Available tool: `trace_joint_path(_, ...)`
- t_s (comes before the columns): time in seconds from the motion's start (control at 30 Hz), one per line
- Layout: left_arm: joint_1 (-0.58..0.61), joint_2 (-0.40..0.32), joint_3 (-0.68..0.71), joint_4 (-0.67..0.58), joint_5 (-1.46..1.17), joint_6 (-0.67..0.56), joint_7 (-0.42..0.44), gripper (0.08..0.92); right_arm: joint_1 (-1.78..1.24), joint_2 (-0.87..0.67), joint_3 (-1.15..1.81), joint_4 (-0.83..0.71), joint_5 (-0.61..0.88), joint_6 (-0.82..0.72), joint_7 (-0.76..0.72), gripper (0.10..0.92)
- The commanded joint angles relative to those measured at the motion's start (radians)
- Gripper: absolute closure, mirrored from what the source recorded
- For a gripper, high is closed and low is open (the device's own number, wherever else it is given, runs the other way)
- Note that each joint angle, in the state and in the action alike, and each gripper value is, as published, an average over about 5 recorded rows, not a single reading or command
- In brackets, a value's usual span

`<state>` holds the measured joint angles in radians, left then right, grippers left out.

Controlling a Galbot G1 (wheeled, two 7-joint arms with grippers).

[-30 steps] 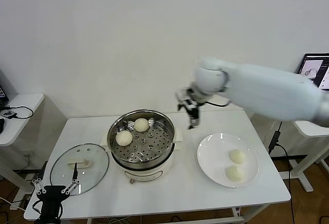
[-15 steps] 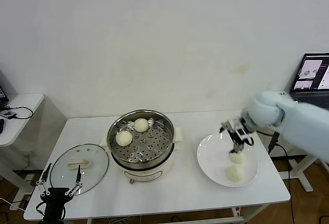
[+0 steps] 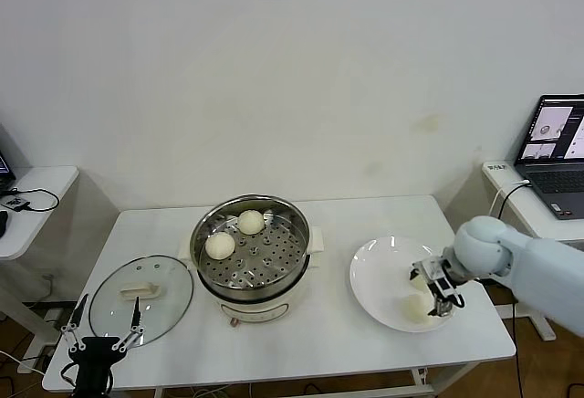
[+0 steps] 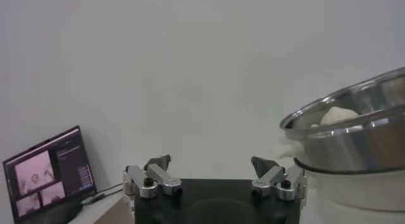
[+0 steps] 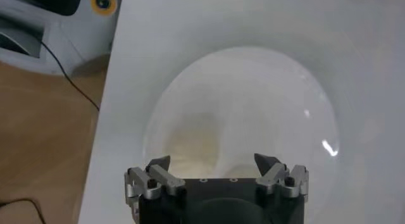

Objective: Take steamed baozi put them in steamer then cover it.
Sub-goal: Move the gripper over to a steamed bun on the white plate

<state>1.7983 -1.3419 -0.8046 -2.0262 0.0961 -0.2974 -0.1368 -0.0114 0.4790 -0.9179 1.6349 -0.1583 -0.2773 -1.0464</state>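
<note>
The steamer (image 3: 251, 254) stands mid-table with two baozi (image 3: 220, 245) (image 3: 251, 222) on its perforated tray. Two more baozi lie on a white plate (image 3: 374, 270) at the right: the nearer one (image 3: 413, 308) shows, the farther one (image 3: 419, 279) is partly hidden by my right gripper (image 3: 438, 292). That gripper is open and low over these buns. In the right wrist view (image 5: 213, 165) its jaws are spread over the plate (image 5: 266, 99) with a blurred bun (image 5: 190, 143) below. The glass cover (image 3: 141, 299) lies on the table at the left. My left gripper (image 3: 100, 341) is open and parked by the front left corner.
The left wrist view shows the steamer's rim (image 4: 354, 121) with a bun (image 4: 338, 114) above it, and my open left gripper (image 4: 213, 171). A laptop (image 3: 552, 156) sits on a side table at the right. A small table with cables (image 3: 27, 193) stands at the left.
My right arm swung from beside the steamer over to the plate and came down onto the buns. The left gripper sank slightly lower at the table's corner.
</note>
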Motion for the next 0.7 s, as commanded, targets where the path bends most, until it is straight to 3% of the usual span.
trace_joint_path(0.03, -0.001, 0.000, -0.006, 0.004, -0.002, -0.001, -0.001, 0.177, -0.080, 0.029, 0.034, -0.059, -0.036, 0.002, 0.012, 0.203)
trace_joint_path(0.43, -0.001, -0.002, -0.012, 0.012, -0.003, -0.003, -0.002, 0.177, -0.082, 0.076, 0.030, -0.106, -0.045, -0.005, 0.007, 0.213)
trace_joint_path(0.7, -0.006, -0.003, -0.010, 0.014, -0.002, -0.003, -0.001, 0.177, -0.082, 0.085, 0.029, -0.114, -0.044, -0.008, -0.004, 0.293)
